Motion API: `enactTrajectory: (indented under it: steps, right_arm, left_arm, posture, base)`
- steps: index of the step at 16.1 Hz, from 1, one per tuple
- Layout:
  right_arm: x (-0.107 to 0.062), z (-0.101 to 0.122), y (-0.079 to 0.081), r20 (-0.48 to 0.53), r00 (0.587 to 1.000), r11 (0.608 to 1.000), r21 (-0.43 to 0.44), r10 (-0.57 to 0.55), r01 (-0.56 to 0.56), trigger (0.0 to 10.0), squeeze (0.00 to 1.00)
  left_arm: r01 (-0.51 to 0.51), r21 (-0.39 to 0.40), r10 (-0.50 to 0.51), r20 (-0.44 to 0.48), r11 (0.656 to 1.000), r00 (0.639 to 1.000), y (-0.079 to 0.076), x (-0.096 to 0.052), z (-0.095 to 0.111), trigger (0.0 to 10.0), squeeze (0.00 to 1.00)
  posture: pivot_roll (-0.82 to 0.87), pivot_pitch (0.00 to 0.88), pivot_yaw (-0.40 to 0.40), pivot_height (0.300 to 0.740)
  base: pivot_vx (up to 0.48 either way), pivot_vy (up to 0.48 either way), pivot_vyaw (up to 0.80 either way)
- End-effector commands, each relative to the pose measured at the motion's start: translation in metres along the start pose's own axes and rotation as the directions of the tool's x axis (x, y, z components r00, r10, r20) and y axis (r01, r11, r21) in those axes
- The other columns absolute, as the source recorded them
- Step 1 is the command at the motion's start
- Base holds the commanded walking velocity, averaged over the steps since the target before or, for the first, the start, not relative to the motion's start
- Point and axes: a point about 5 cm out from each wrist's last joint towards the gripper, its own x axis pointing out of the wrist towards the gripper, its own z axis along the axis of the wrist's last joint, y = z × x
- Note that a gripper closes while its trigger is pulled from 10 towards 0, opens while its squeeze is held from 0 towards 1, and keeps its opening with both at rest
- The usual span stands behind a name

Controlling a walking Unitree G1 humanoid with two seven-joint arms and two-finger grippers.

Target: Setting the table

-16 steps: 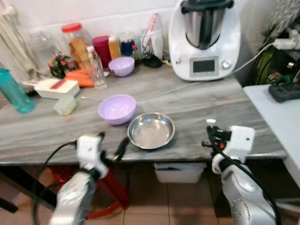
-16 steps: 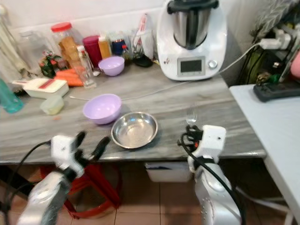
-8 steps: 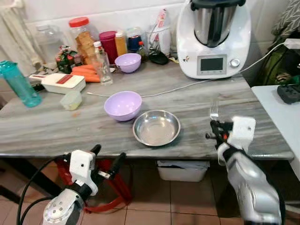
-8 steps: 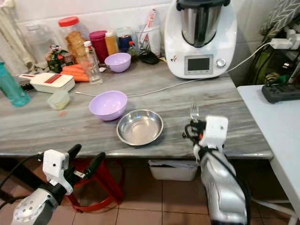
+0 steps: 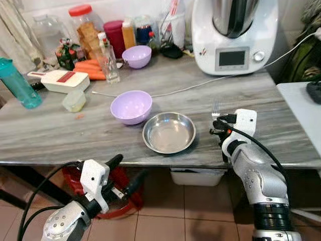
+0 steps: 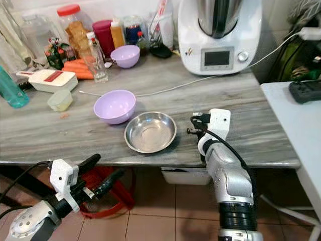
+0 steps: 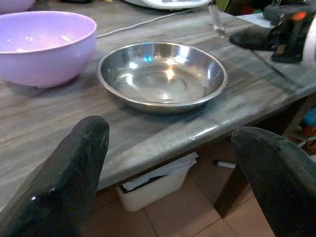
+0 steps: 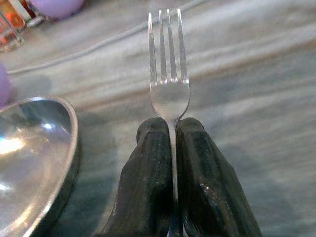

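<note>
The right claw (image 8: 170,143) is pinched tight on a fork (image 8: 168,64). Its two black fingers (image 8: 148,173) squeeze the fork's thin neck between them, so the prongs stick straight out past the fingertips. The claw holds the fork just above the grey worktop (image 5: 50,135), to the right of the shiny metal bowl (image 5: 169,132). The fork is near the bowl but does not touch it. From the wrist view I can see the bowl's rim off to one side of the fork, with bare worktop under the prongs.

The left claw (image 5: 123,173) hangs higher, in front of the worktop's edge and above it. Its two black fingers (image 7: 74,163) are spread wide apart and nothing is in them. It points toward the metal bowl, which sits close to the front edge.

Just behind the metal bowl and a bit to the left is a purple bowl (image 5: 131,106), very close to it. A smaller purple bowl (image 5: 137,55) stands further back by the jars. A big white kitchen machine (image 5: 234,35) stands at the back right, and its white cable (image 5: 185,88) runs across the worktop. A teal bottle (image 5: 17,83) stands far to the left.
</note>
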Motion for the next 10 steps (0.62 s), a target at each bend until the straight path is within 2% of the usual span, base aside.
enactTrajectory:
  steps: [1,6,10]
  right_arm:
    - [0.008,0.002,0.007,-0.024,0.999,0.999,0.020,0.031,-0.031,10.0,0.00]
    - [0.023,-0.003,0.015,-0.068,0.996,0.998,0.021,0.058,-0.057,10.0,0.00]
    - [0.032,-0.005,0.020,-0.082,0.994,0.997,0.017,0.077,-0.076,10.0,0.00]
  left_arm:
    - [0.015,0.008,-0.015,-0.015,1.000,1.000,0.001,-0.002,0.002,10.0,0.00]
    - [0.046,0.000,-0.046,0.005,0.999,0.999,0.001,0.004,0.009,10.0,0.00]
    - [0.096,-0.012,-0.096,0.004,0.995,0.995,-0.008,0.004,0.007,10.0,0.00]
  posture:
    - [0.01,0.110,0.144,0.740]
    - [0.02,0.095,0.138,0.740]
    - [0.02,0.089,0.134,0.740]
  base:
    - [0.000,0.000,0.00]
    - [0.000,0.000,0.00]
    - [0.000,0.000,0.00]
